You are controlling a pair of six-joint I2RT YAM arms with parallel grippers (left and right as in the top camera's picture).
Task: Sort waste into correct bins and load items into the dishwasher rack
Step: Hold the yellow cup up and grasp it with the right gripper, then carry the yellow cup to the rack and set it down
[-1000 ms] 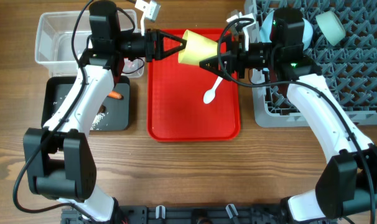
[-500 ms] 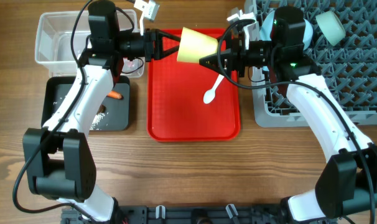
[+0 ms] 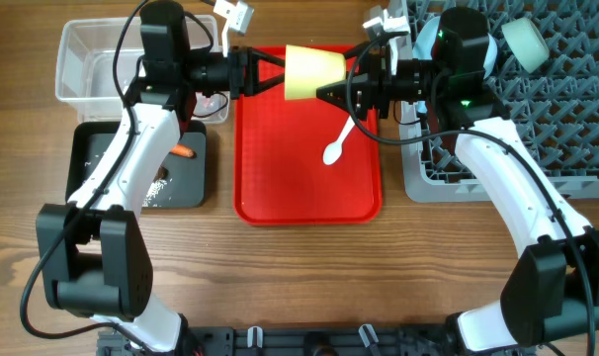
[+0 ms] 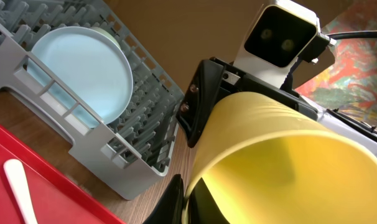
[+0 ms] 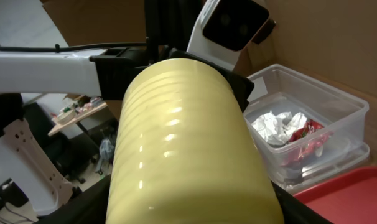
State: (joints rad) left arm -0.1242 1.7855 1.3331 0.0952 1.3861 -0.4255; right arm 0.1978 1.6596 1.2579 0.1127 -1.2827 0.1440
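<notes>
The small yellow cup [image 3: 314, 72] hangs on its side above the red tray, held between both grippers. My left gripper [image 3: 283, 74] pinches the cup's rim [image 4: 188, 193], and the left wrist view looks into its mouth [image 4: 288, 162]. My right gripper [image 3: 329, 96] is shut around the cup's body [image 5: 188, 155], a finger on each side. The white spoon [image 3: 336, 143] lies on the tray, also seen in the left wrist view [image 4: 17, 186]. The pale blue plate [image 4: 83, 68] stands upright in the grey dishwasher rack [image 3: 537, 148]. A pale bowl [image 3: 525, 42] sits in the rack.
The red tray [image 3: 309, 193] lies in the middle. The clear bin [image 3: 82, 59] at far left holds white tissue [image 5: 279, 121] and the red wrapper [image 5: 307, 134]. The black bin [image 3: 112, 178] holds the carrot [image 3: 184, 153] and rice [image 3: 156, 188].
The cup has levelled out from a tilt and risen slightly. The right gripper moved up a little with it. The left arm stayed still.
</notes>
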